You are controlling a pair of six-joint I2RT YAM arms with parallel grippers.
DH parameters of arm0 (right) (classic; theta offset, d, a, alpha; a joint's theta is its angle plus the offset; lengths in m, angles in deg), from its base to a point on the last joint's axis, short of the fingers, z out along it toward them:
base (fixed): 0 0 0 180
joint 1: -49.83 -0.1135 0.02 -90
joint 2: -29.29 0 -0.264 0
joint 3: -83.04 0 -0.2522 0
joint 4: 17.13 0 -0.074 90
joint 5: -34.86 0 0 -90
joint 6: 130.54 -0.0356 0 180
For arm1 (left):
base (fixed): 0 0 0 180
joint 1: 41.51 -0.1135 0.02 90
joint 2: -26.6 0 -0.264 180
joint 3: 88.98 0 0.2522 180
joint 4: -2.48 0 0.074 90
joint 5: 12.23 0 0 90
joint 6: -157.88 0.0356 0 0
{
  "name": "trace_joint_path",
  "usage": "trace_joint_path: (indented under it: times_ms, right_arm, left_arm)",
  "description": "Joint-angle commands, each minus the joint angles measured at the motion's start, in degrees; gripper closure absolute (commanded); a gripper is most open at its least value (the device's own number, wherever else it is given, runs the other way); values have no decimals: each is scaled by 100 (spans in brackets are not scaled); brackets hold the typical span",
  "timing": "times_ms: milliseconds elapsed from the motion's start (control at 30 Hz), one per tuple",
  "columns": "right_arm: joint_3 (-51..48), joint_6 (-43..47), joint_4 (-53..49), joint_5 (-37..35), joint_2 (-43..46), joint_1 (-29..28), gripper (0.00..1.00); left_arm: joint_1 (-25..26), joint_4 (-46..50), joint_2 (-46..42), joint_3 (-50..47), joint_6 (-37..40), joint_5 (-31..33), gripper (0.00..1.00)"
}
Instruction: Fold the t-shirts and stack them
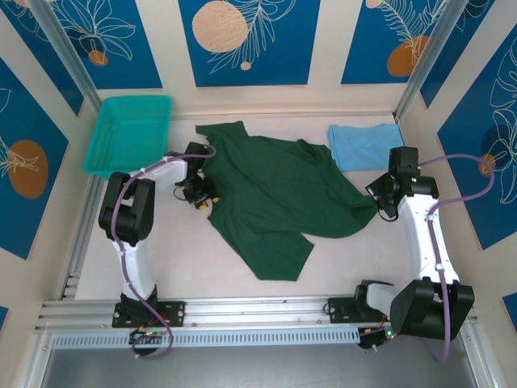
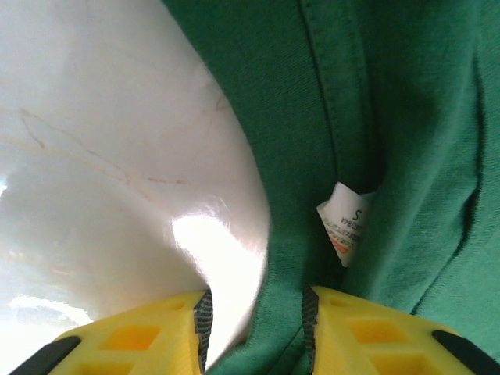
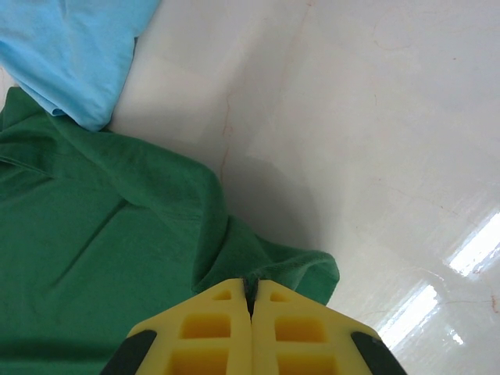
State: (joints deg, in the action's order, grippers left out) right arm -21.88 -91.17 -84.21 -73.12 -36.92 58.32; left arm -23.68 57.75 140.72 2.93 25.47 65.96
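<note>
The dark green t-shirt (image 1: 279, 202) lies spread and rumpled across the middle of the table. My left gripper (image 1: 199, 194) is at its left edge near the collar. In the left wrist view the gripper (image 2: 256, 312) is open, with the collar hem of the green t-shirt (image 2: 391, 117) running between the jaws beside a white size label (image 2: 349, 223). My right gripper (image 1: 380, 207) is at the shirt's right corner. The right wrist view has that gripper (image 3: 251, 291) shut on a raised fold of the green t-shirt (image 3: 94, 234). The light blue t-shirt (image 1: 363, 144) lies folded at the back right (image 3: 70, 55).
A teal mesh basket (image 1: 129, 133) stands at the back left, close behind the left arm. Bare white table (image 1: 339, 259) stretches along the near side and to the right of the green shirt. Patterned walls enclose the table on three sides.
</note>
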Motion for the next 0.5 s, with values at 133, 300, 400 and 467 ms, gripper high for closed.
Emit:
trace_joint_path:
  times_ms: [133,300,400,467]
  right_arm:
    - [12,-147,-6,-13,-64,8,96]
    - [60,-127,-25,-52,-67,17,96]
    - [71,-118,-29,-52,-67,20,96]
    - [73,-131,-37,-48,-67,20,96]
  left_arm:
    - [332,-96,653,537,385,679,78]
    - [375,-115,760,659,428,744,93]
    - [371,8,719,726,562,978,98]
    - [366,154,671,746,703,1193,100]
